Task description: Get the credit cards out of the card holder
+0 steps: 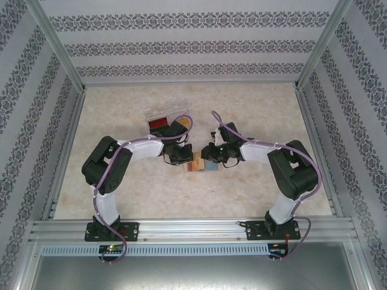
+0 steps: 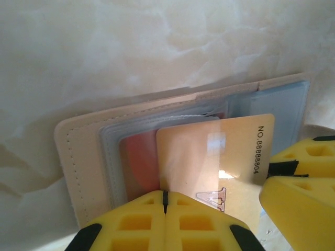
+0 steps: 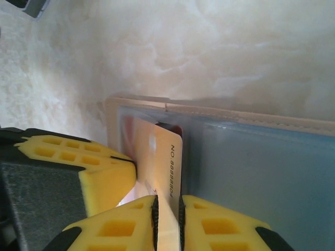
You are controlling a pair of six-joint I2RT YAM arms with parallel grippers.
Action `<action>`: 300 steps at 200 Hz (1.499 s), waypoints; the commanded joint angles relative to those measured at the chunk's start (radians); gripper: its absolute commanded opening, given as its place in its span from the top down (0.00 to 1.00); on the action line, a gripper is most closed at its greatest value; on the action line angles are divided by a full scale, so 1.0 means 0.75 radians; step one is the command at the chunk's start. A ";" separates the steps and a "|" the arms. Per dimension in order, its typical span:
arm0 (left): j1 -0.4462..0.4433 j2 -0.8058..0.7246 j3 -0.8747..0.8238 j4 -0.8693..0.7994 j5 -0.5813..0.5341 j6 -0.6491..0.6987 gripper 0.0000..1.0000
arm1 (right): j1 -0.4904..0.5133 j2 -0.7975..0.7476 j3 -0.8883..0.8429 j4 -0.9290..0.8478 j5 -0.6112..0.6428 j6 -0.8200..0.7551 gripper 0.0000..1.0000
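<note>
**Two grippers at one card**

Centre of the desk point(image 1: 121, 193), both my arms reaching in over the card holder point(image 2: 78, 157). It lies open and flat, pale stitched cover underneath, clear sleeves and a grey-blue panel facing up.

Orange-yellow card point(image 2: 209, 151) sits on the open holder. One end is over the sleeves; the end with the printed number is over the grey-blue panel. Can't tell if any of it is inside a sleeve. A reddish card point(image 2: 137, 162) is tucked under the clear plastic just beside it.

My left gripper point(image 2: 165, 196): fingers pressed together, nothing between them. Tips are at the near long edge of the orange-yellow card; touching it or just above, can't tell.

My right gripper point(image 3: 167, 201): fingers a narrow slot apart, the card's numbered end standing in that slot. Pinching or only flanking it, can't tell.

Clear box point(image 1: 163, 115) is farther back on the desk, apart from the holder, something red inside.
</note>
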 commanded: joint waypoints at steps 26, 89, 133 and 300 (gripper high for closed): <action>-0.014 0.059 -0.005 -0.081 -0.043 0.026 0.95 | 0.007 0.029 -0.026 0.110 -0.083 0.054 0.81; -0.014 0.070 -0.001 -0.078 -0.037 0.021 0.92 | -0.001 0.039 -0.034 0.134 -0.104 0.088 0.83; -0.013 0.055 0.012 -0.073 -0.041 0.016 0.83 | -0.029 -0.019 -0.076 0.131 -0.051 0.089 0.97; 0.070 -0.566 -0.286 0.692 0.152 -0.369 0.23 | -0.204 -0.528 -0.227 0.688 -0.249 0.447 1.00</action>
